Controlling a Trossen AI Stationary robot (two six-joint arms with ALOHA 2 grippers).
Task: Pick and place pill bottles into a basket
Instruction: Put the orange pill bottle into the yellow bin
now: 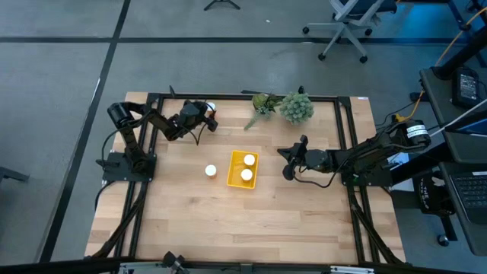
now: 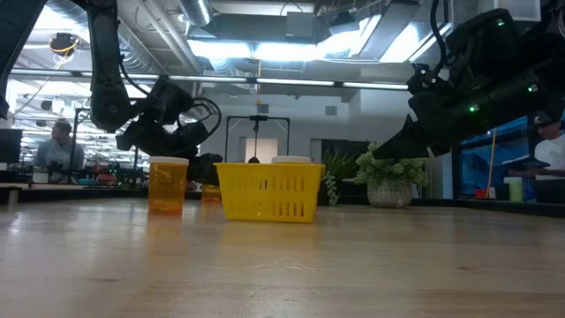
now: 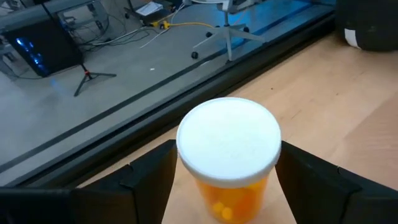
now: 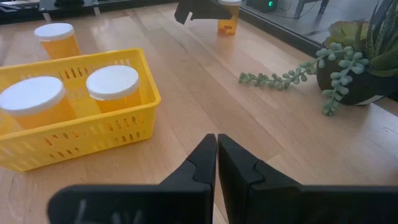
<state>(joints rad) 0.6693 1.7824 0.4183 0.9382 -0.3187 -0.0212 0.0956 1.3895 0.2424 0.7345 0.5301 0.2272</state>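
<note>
Counted four pill bottles, orange with white caps. Two stood inside the yellow basket (image 1: 243,170) at mid-table: one (image 4: 32,99) and another (image 4: 113,84) side by side in the right wrist view. A third bottle (image 1: 211,171) stood upright on the wood just beside the basket, on the left arm's side, apart from it. The fourth bottle (image 3: 229,155) stood near the far edge of the table, between the spread fingers of the left gripper (image 1: 207,116); jaws wide open on either side of it, whether touching could not be told, bottle resting on the wood.

Right gripper (image 1: 288,162) hung to the basket's other side, well apart from it, jaws pressed shut on nothing.

Two plant items at the far edge: a trailing green sprig (image 1: 261,106) and a bushy potted plant (image 1: 296,107) beside it.

Light wooden table (image 1: 304,221) inside a black frame. Beyond it, grey floor, an office chair (image 1: 348,23), desks with equipment, ceiling lights, a seated person (image 2: 60,146) far off in the low view.
</note>
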